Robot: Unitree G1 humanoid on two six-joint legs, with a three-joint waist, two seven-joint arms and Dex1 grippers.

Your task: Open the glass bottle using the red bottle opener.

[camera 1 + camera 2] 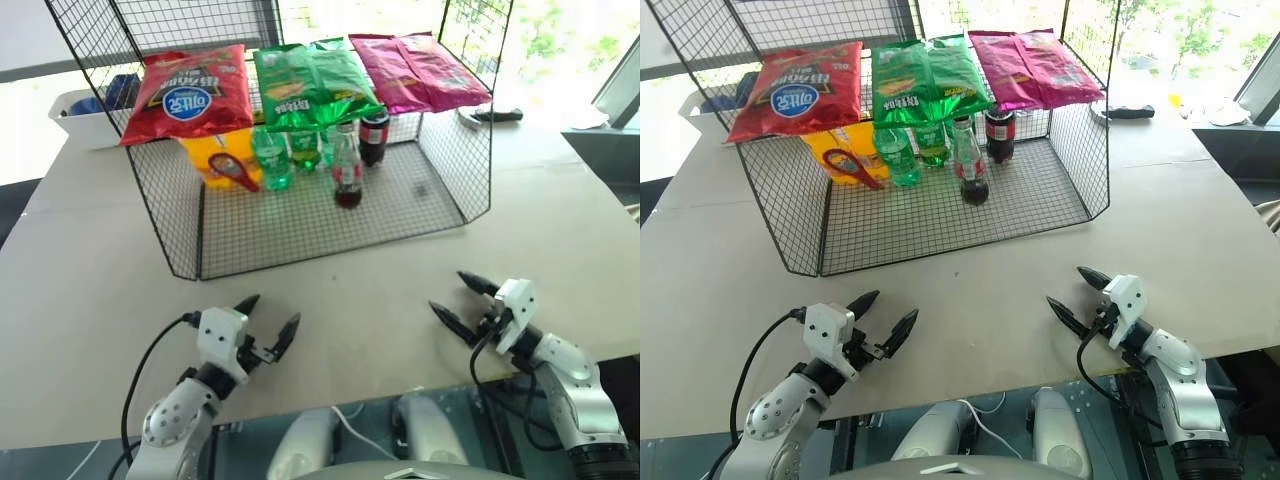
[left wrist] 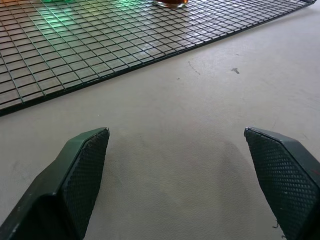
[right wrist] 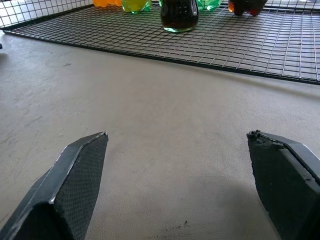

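Inside wire rack [image 1: 300,225], glass bottle [image 1: 347,167] upright.

Black wire rack [image 1: 300,235] in a fine square grid pattern, on a pale beige table [image 1: 90,280]. On top, far side: red chip bag [image 1: 190,92] with a blue and white round logo at left, green chip bag [image 1: 312,82] in the middle, magenta chip bag [image 1: 415,70] at right. Below: clear glass bottle [image 1: 347,168] with dark reddish-brown drink and a red label band; green plastic bottles [image 1: 272,160] to its left; red bottle opener [image 1: 234,170] against a yellow-orange pack [image 1: 205,155]; dark cola bottle [image 1: 374,136], black cap, red label.
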